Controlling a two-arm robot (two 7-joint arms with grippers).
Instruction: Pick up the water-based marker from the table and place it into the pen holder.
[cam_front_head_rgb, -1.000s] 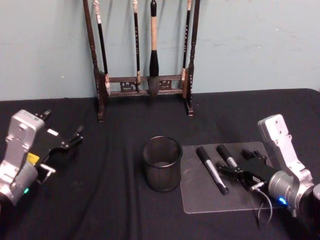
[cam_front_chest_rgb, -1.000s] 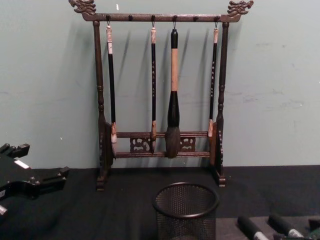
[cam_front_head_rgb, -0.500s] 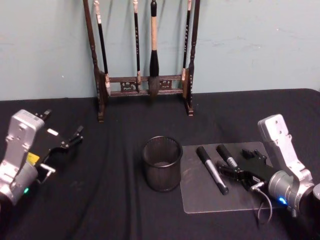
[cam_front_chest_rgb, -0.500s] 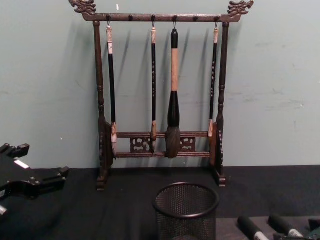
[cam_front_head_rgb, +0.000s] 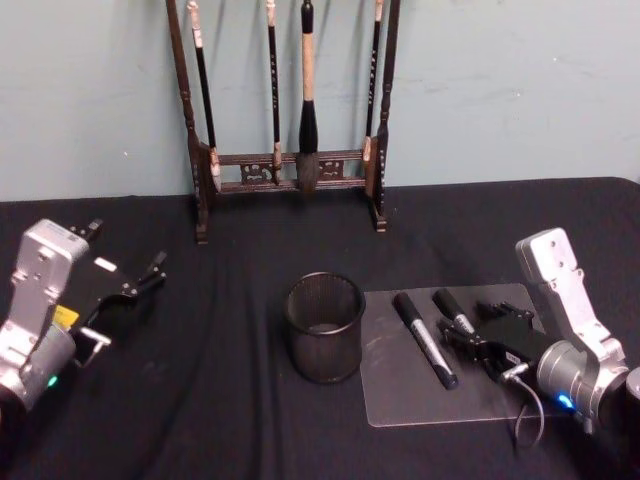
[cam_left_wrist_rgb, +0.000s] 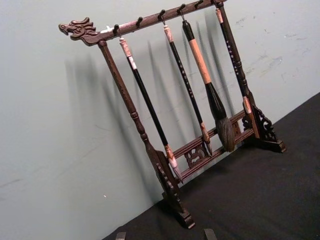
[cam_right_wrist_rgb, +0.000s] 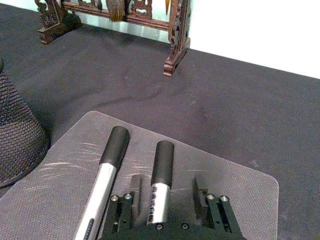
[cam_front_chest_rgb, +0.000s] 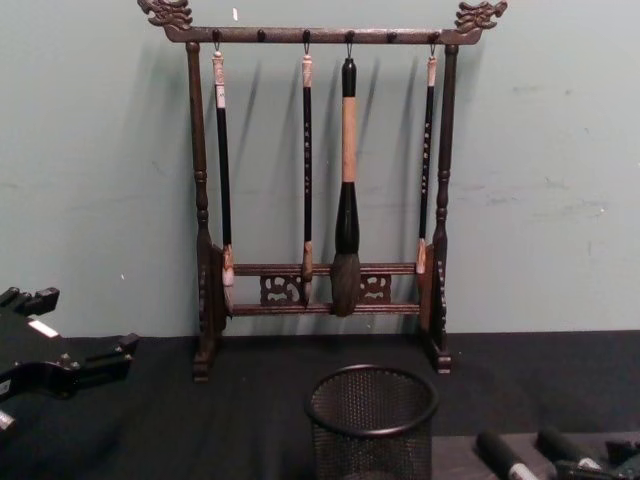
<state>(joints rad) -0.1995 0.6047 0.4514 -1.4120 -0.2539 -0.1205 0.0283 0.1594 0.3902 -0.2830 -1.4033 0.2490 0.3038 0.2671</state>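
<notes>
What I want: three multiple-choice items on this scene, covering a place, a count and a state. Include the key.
1. Relative to the pen holder, the two markers lie: A) inside it; B) on the grey mat to its right; C) behind it.
2. Brushes on the wooden rack: A) two; B) four; C) six.
3. The right end effector is: A) open astride the right-hand marker; B) shut, lifting a marker; C) inside the holder.
Key: B, both lie flat on the mat; B, four hang from the bar; A, fingers apart either side of it. Left end effector idles at left.
</notes>
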